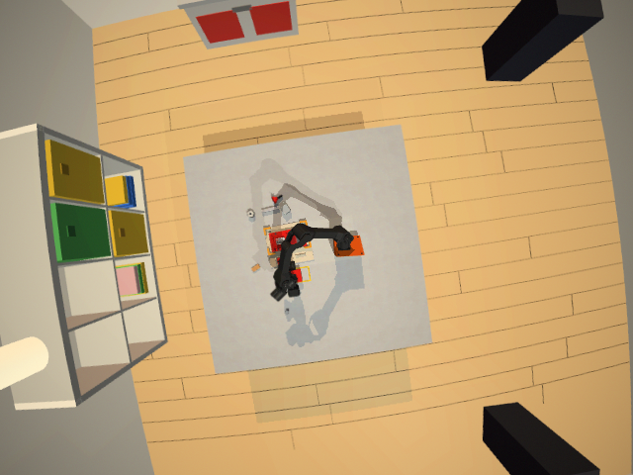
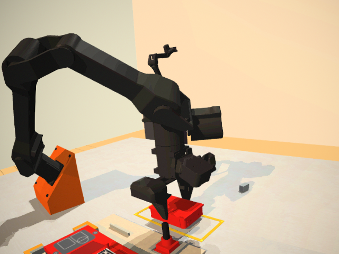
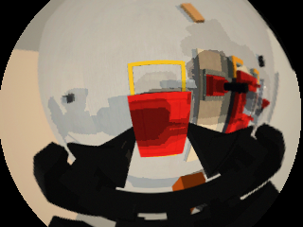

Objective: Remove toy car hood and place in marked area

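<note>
Jaws were clamped wide across the red hood (image 2: 178,210), one finger on each long side; the gripper (image 2: 175,205) was pointed straight down over it. In the exterior view the hood was seen low over the yellow-outlined marked area (image 2: 179,223), its shadow falling inside the outline; whether it was touching the table (image 2: 273,213) could not be told. In the wrist view the hood (image 3: 159,123) was framed between the two dark fingers, with the yellow outline (image 3: 157,76) visible just beyond its far edge.

The rest of the toy car (image 2: 82,242) was seen at the bottom edge of the exterior view, red body on a tan base plate (image 2: 115,221), just beside the marked area. A small red block with a black upright post (image 2: 165,237) was seen between the car and the outline, near the front finger. A small grey cube (image 2: 243,187) was lying well apart on the table, to the right. The orange arm base (image 2: 59,181) was seen at the left, behind the car.

In the top view the arm (image 1: 307,239) was folded from its base toward the hood (image 1: 296,276), most of the hood being hidden under the wrist. A small tan piece (image 1: 253,267) and a small white part (image 1: 250,213) were lying near the car on the grey table (image 1: 357,307).
</note>
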You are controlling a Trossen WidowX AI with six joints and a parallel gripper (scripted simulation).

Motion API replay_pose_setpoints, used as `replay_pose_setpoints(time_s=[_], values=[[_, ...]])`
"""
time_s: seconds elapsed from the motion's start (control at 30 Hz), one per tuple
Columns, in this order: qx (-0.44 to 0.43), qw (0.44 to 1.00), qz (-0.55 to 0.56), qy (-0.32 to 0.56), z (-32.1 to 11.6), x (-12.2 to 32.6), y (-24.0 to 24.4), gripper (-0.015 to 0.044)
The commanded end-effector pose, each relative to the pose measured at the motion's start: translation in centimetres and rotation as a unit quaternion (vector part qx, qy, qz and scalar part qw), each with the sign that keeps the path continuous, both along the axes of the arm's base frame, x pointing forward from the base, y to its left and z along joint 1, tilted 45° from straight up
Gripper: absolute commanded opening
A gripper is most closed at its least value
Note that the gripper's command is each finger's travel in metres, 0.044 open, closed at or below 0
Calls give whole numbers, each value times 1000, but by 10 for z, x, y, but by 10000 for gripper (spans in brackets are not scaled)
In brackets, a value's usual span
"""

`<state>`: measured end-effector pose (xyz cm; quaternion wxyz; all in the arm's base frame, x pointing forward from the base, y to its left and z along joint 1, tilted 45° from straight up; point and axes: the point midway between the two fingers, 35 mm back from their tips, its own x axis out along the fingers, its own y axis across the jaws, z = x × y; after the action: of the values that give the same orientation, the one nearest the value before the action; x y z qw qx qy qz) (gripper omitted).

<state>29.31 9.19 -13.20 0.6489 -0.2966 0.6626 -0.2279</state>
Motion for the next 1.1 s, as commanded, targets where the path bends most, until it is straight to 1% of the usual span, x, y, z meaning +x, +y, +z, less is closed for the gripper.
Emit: replay_pose_setpoints(time_s=[0.0, 0.4, 0.93, 0.97, 1.07], values=[[-3, 1000, 3, 1, -2, 0, -2, 0], [-3, 1000, 3, 1, -6, 0, -6, 0], [0, 1000, 0, 0, -4, 0, -4, 420], [0, 1000, 0, 0, -4, 0, -4, 440], [0, 1000, 0, 0, 2, 1, 3, 440]])
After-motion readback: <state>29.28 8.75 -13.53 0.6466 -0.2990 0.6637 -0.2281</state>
